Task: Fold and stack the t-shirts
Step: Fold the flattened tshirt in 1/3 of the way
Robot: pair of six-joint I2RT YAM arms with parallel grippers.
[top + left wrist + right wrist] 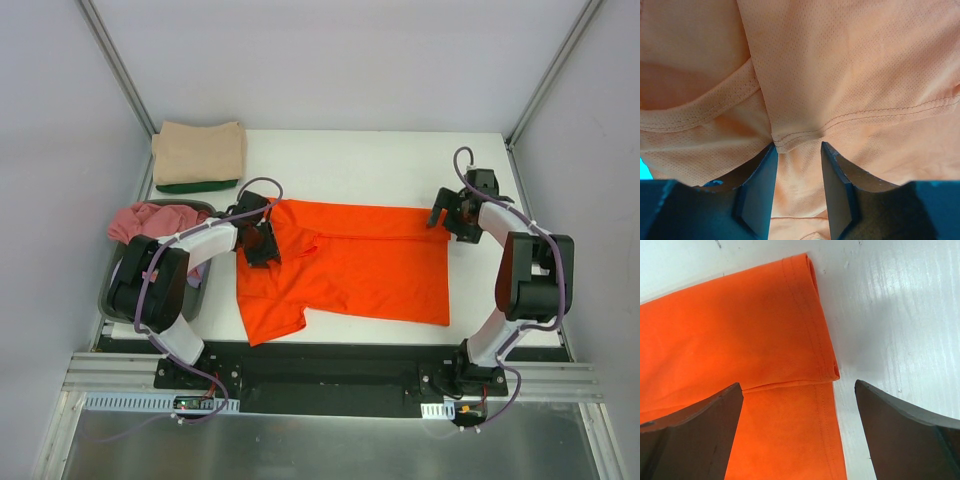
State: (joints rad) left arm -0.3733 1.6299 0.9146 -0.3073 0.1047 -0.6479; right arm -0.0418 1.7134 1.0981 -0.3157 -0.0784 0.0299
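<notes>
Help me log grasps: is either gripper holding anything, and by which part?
Nothing held. The left gripper straddles a sleeve seam of the orange t-shirt without pinching; the right gripper hangs open over its hem corner.

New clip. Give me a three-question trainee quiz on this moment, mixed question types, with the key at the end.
1. True or false: the right hand is open over a hem corner of the bright orange cloth t-shirt.
2. What lies directly under the folded tan cloth t-shirt? A) a dark green cloth t-shirt B) a lilac one C) a white towel
3. Short answer: where is the pink cloth t-shirt?

Key: 1 true; 2 A; 3 in the dark grey plastic basket.
</notes>
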